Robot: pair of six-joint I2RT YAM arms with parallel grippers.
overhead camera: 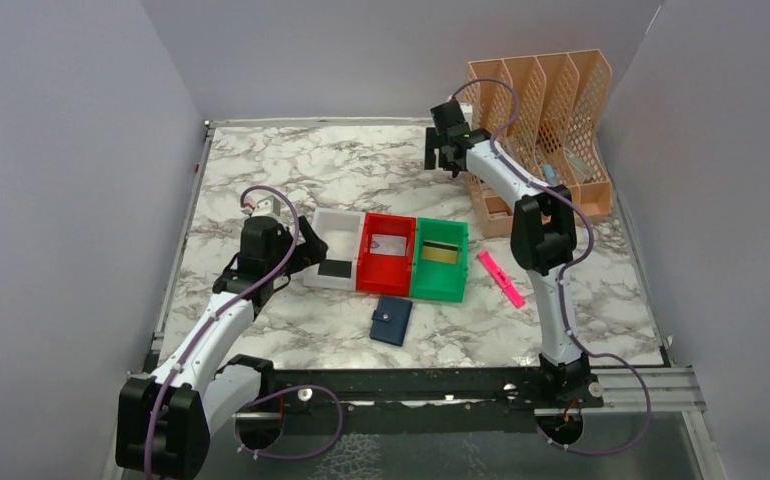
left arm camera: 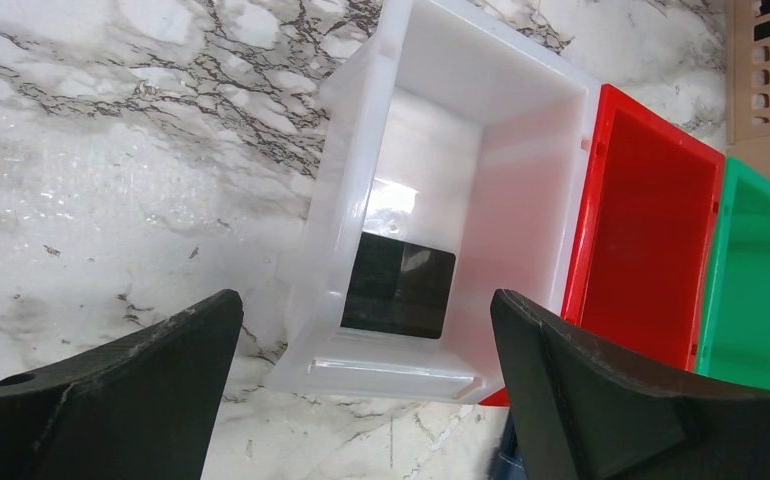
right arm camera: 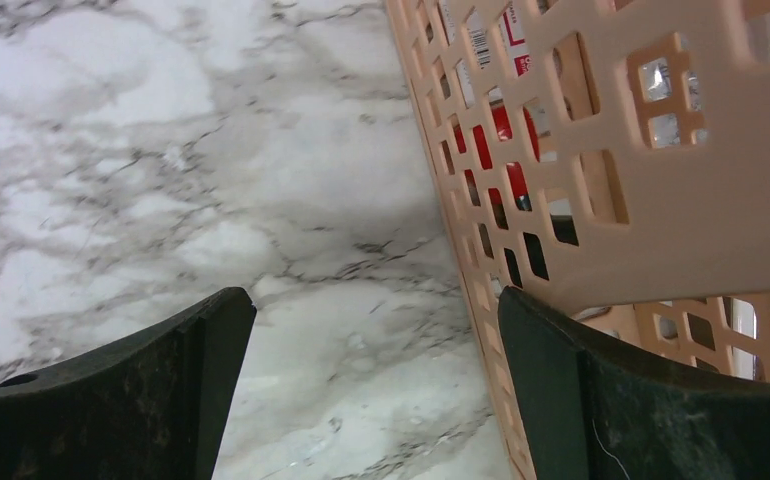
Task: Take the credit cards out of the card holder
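Observation:
The card holder (overhead camera: 392,321), a dark navy wallet with its snap tab on top, lies folded shut on the marble in front of the bins; a sliver of it (left arm camera: 507,462) shows in the left wrist view. One black credit card (overhead camera: 335,268) (left arm camera: 398,290) lies in the white bin (overhead camera: 334,226) (left arm camera: 351,130). A silvery one (overhead camera: 388,246) lies in the red bin (overhead camera: 369,272), and a tan-gold one (overhead camera: 440,253) in the green bin (overhead camera: 437,290). My left gripper (overhead camera: 309,243) (left arm camera: 366,385) hangs open over the white bin's near end, holding nothing. My right gripper (overhead camera: 439,150) (right arm camera: 373,375) is open and empty, far back beside the organizer.
A peach lattice file organizer (overhead camera: 546,120) (right arm camera: 571,200) stands at the back right, close against my right gripper's fingers. A pink stick (overhead camera: 500,277) lies right of the green bin. The red bin (left arm camera: 651,250) and green bin (left arm camera: 756,290) stand pressed side by side next to the white one.

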